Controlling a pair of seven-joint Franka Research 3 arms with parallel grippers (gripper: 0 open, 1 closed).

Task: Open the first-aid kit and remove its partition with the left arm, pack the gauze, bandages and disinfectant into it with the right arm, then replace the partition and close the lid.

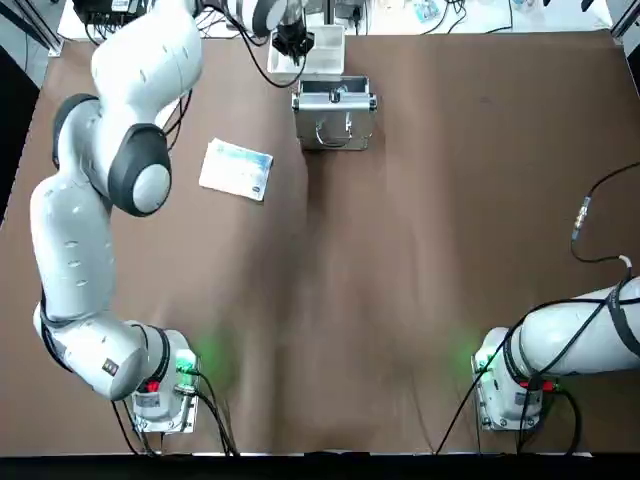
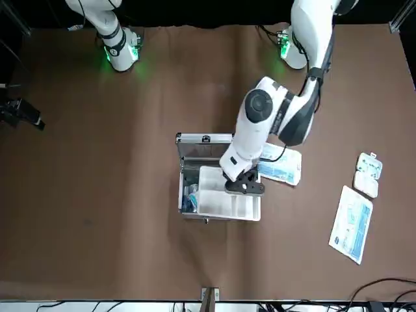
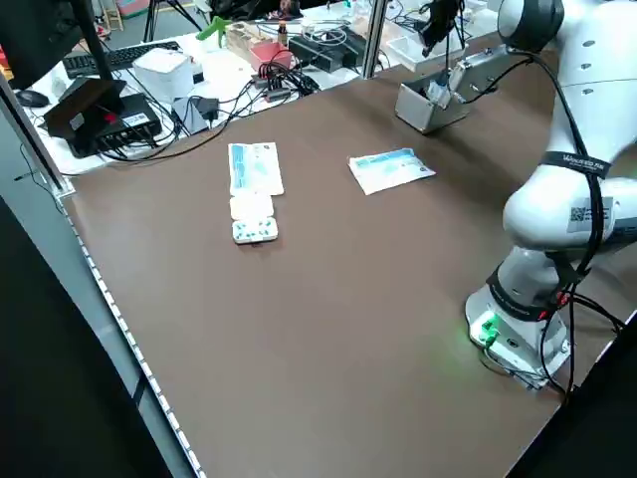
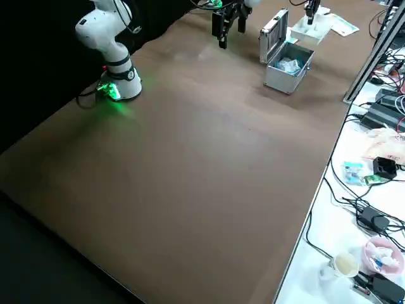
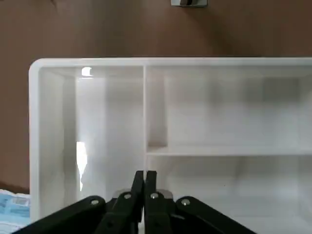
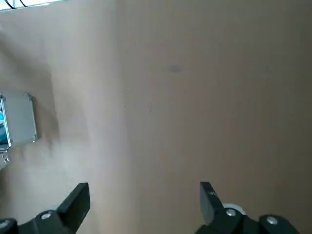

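- Case. The first-aid kit, a boxy silver aluminium case with metal corner trim (image 2: 188, 170), stands open towards the table's far side, away from the arm bases.
- Contents. The right side view exposes pale blue-white packages (image 4: 290, 66) inside; the top view instead shows the outer face of the raised lid, a silver panel with a loop handle (image 1: 350, 118).
- Partition. A white plastic compartment tray (image 5: 107, 117) hangs raised; it covers part of the case opening in the front view, while the right side view shows it above the table, beyond the case.
- Left gripper (image 2: 244, 183). Over the tray; the left wrist view shows its fingers closed on an inner dividing wall.
- Right gripper (image 4: 232, 34). Raised over the table, to the case's right; fingers wide apart, with nothing between them.
- Packets. A flat blue-white packet (image 1: 236, 170) lies left of the case. The front and left side views add a second blue-white packet (image 2: 351, 224) and a small white blister pack (image 2: 368, 174), neither visible from the top.
- Orientation. The lid rises on the robot's side; a front latch (image 2: 207, 221) faces away. The tray's long axis runs left to right; the case's longer axis cannot be told.
- Lettering. Both packets carry blue print, illegible here.
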